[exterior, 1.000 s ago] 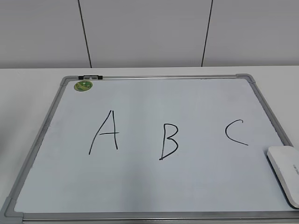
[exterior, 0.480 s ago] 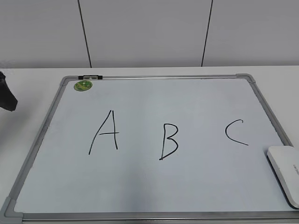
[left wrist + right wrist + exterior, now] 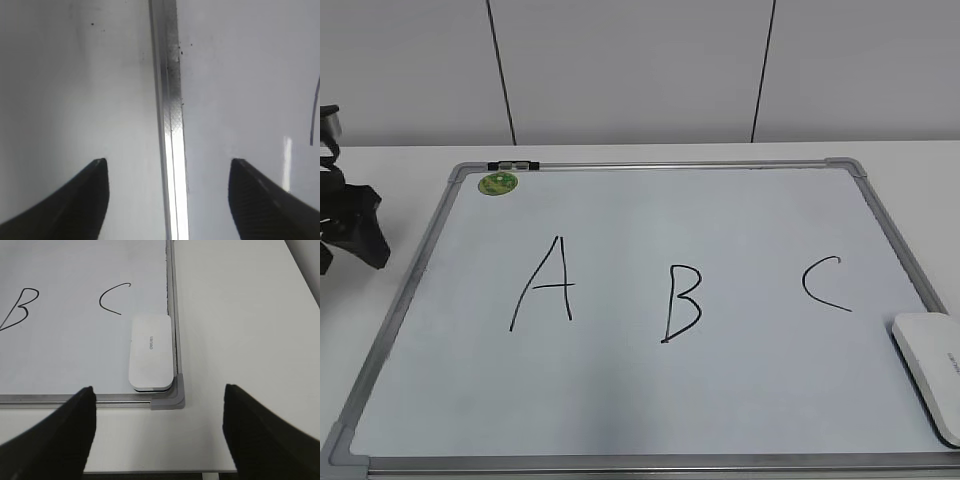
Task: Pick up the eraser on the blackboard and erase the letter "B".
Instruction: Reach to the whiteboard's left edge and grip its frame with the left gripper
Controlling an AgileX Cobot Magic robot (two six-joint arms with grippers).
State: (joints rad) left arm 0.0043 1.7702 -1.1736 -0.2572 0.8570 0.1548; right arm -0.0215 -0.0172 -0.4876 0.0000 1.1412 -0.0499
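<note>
1. The whiteboard (image 3: 640,400) lies flat on the white table (image 3: 380,165), with black letters A (image 3: 545,285), the letter "B" (image 3: 682,303) and C (image 3: 825,283) in a row from left to right. All strokes of the "B" are intact; nothing is erased.
2. The eraser (image 3: 150,351) lies flat, white side up, in the near right corner of the board, just inside the frame and just below the C. Nothing touches it.
3. Right gripper (image 3: 159,430): released, jaws spread wide and empty. It hangs above the near table edge, apart from the eraser and roughly in line with it.
4. Left gripper (image 3: 167,192): released, empty, fingers straddling the board's left frame rail from above. In the exterior view it sits at the far left, well apart from the eraser.
5. A round green magnet (image 3: 498,183) sits in the far left corner; not relevant.
6. Step in hand, as I judge it: approach to the pick; no grasp yet.
7. Next move likely calls for the right gripper to advance and descend over the eraser, jaws across its narrow width, clear of the frame rail beside it.
</note>
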